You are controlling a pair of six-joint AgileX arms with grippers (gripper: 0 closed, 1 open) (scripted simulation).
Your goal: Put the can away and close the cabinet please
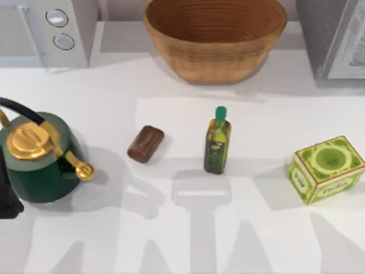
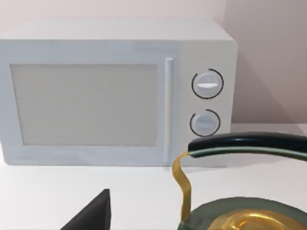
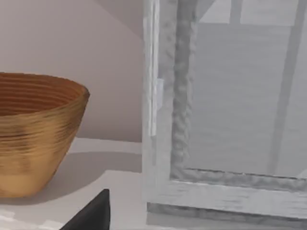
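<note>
The can point(image 1: 145, 144), a small dark reddish-brown cylinder, lies on its side on the white table, left of centre, with no gripper touching it. The pale grey cabinet point(image 1: 336, 40) stands at the back right corner. Its framed front point(image 3: 220, 120) is close in the right wrist view, with grey interior behind the frame. A dark part of my left arm point(image 1: 7, 197) sits at the left edge beside the kettle. A dark tip of the left gripper point(image 2: 91, 216) points toward the microwave. A dark tip of the right gripper point(image 3: 92, 214) hangs before the cabinet and basket.
A green kettle point(image 1: 40, 160) with a gold lid stands at the left. A green-capped olive-oil bottle point(image 1: 217, 145) stands right of the can, and a green printed box point(image 1: 326, 168) sits far right. A wicker basket point(image 1: 214, 34) and a white microwave point(image 1: 48, 28) line the back.
</note>
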